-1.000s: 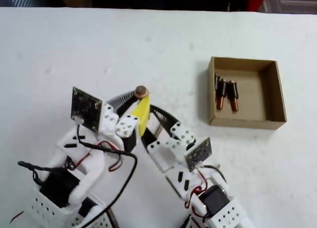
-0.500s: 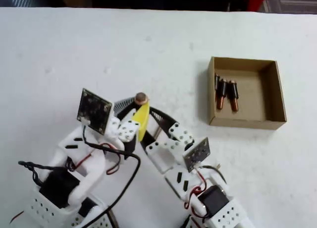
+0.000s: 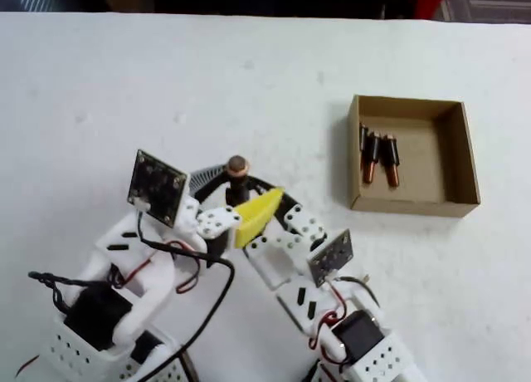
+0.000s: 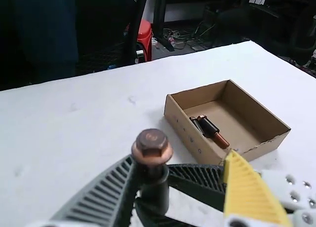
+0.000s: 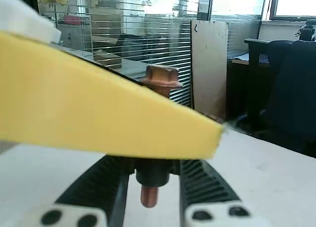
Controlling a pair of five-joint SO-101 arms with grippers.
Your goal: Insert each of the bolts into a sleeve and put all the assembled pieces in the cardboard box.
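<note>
A copper bolt (image 3: pixel 237 164) stands upright in a black sleeve (image 4: pixel 155 190) between the two arms, left of the cardboard box (image 3: pixel 412 206). My right gripper (image 5: pixel 153 180) is shut on the sleeve, its black ribbed fingers (image 5: pixel 106 182) on both sides; the bolt's head (image 5: pixel 161 76) and tip stick out above and below. My left gripper (image 3: pixel 249 187) is open: its grey ribbed finger (image 4: pixel 106 195) lies beside the sleeve and its yellow finger (image 4: pixel 247 190) is swung away towards the box. Three assembled pieces (image 3: pixel 377 158) lie in the box's left part.
The cardboard box (image 4: pixel 247 113) sits to the right of both grippers, a short gap away. The white table (image 3: pixel 249 75) stretches bare behind and to the left. The arm bases and loose cables (image 3: pixel 191 270) crowd the near edge.
The left gripper's yellow finger has swung from beside the bolt out towards the right, opening the gripper. The left wrist has shifted slightly. The bolt and the right gripper stay put.
</note>
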